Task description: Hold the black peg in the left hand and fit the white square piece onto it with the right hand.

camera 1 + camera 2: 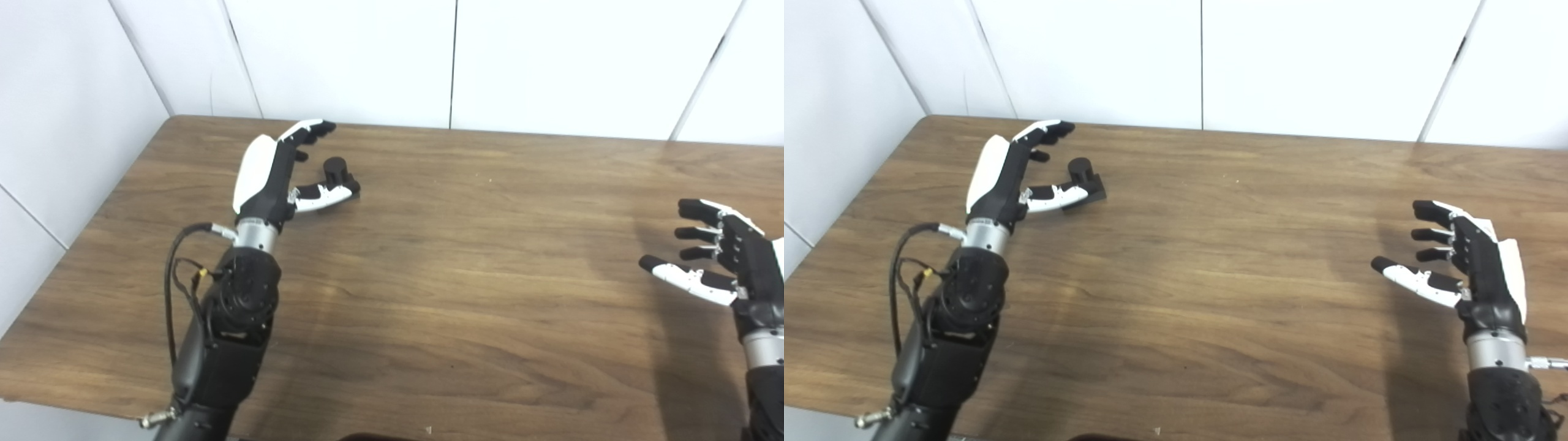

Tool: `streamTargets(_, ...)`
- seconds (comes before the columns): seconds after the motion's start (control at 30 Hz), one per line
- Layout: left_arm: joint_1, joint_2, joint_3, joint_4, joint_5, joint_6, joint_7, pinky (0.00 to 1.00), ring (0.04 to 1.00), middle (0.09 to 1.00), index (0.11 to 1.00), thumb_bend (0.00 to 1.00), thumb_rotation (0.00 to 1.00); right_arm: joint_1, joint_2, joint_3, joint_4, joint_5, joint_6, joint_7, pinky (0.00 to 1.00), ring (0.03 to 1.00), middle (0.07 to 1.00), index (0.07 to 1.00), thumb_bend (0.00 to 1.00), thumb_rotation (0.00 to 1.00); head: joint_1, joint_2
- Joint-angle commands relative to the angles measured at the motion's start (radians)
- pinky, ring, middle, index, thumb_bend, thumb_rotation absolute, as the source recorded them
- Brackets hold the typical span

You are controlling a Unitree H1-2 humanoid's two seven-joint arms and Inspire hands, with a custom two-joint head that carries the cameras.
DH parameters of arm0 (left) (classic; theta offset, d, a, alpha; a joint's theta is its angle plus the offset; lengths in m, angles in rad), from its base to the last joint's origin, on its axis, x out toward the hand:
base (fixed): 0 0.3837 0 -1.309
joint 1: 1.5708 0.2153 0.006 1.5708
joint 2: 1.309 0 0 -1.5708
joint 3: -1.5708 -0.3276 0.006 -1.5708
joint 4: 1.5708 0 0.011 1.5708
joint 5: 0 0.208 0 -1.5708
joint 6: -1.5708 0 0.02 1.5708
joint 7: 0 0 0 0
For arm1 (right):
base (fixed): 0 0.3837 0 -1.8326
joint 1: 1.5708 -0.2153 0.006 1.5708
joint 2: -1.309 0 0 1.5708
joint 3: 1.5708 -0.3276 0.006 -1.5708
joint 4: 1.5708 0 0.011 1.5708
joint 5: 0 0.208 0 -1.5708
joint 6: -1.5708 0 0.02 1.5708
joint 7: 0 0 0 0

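Observation:
The black peg (337,173), a short cylinder on a square base, stands on the wooden table (429,257) at the far left. My left hand (278,165) is open around it, fingers arched above and behind, thumb in front of the base; it also shows in the right eye view (1020,165), with the peg (1084,177) between thumb and fingers. I cannot tell whether the thumb touches the peg. My right hand (1458,263) is open and empty, raised over the table's right side. No white square piece is in view.
White wall panels (367,55) stand behind the table and along its left side. The table's front edge (73,407) shows at the lower left.

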Motion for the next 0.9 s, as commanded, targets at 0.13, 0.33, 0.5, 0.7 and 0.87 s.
streamTargets(0.13,-0.091,0.078,-0.033,0.005,0.138,0.061,-0.051,0.71,0.908,0.917,0.785,0.76,0.31,-0.037,-0.010,-0.007,-0.040,0.011,-0.021,-0.004,0.54,0.660,0.760,0.734,0.65,0.00,-0.004,0.001)
streamTargets(0.33,-0.131,0.104,-0.046,0.087,0.160,0.051,-0.057,0.86,0.960,0.948,0.785,0.80,0.36,-0.037,-0.013,-0.005,-0.049,0.002,-0.008,-0.002,0.53,0.664,0.757,0.734,0.64,0.00,-0.012,0.001)
streamTargets(0.5,-0.163,0.124,-0.071,0.142,0.192,0.059,-0.067,0.94,0.986,0.967,0.790,0.86,0.45,-0.038,-0.016,-0.010,-0.057,0.004,-0.002,-0.002,0.51,0.658,0.751,0.721,0.64,0.00,-0.014,0.001)
streamTargets(0.7,-0.190,0.131,-0.097,0.199,0.227,0.072,-0.084,0.96,0.999,0.985,0.798,0.92,0.52,-0.035,-0.011,-0.013,-0.069,0.006,0.010,-0.003,0.52,0.648,0.742,0.714,0.65,0.00,-0.022,0.004)
streamTargets(0.87,-0.196,0.133,-0.117,0.261,0.227,0.052,-0.070,0.93,0.991,0.985,0.794,0.96,0.57,-0.031,-0.009,-0.010,-0.085,0.003,0.021,-0.003,0.52,0.654,0.745,0.719,0.65,0.00,-0.027,0.005)
